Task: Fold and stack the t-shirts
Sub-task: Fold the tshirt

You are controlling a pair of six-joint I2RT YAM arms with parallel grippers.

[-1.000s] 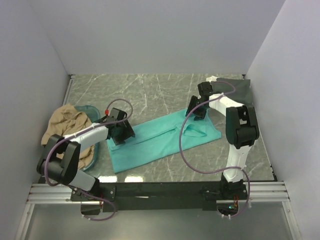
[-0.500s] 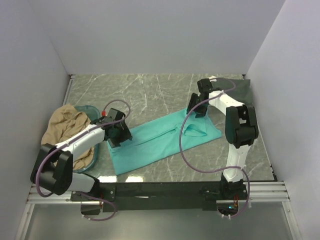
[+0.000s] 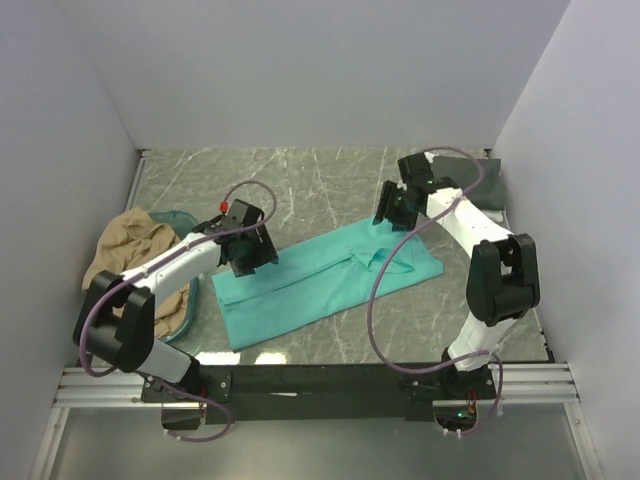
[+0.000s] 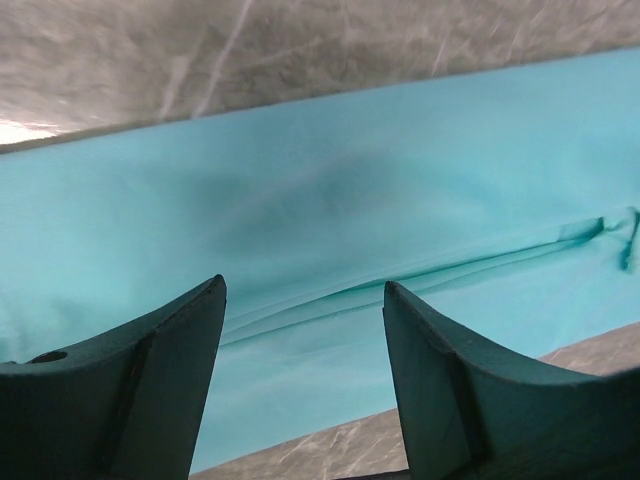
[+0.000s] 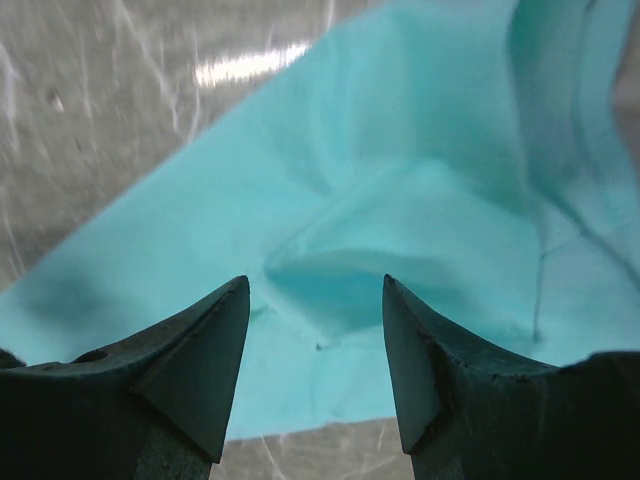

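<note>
Length matters: we find the teal t-shirt (image 3: 325, 282) flat on the worktop (image 3: 300, 180), its long axis running from our left end effector (image 3: 250, 250) to the right end effector (image 3: 392, 212), both released and empty.

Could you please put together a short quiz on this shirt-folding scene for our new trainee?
1. True or false: the left end effector and the right end effector both hover open above the teal shirt.
2. Where is the tan shirt heaped? A. on the basket at the left; B. on the teal shirt; C. under the right end effector.
3. Fill in: the dark grey shirt lies at the table's far ___ corner.
Key: 1 true; 2 A; 3 right.
</note>
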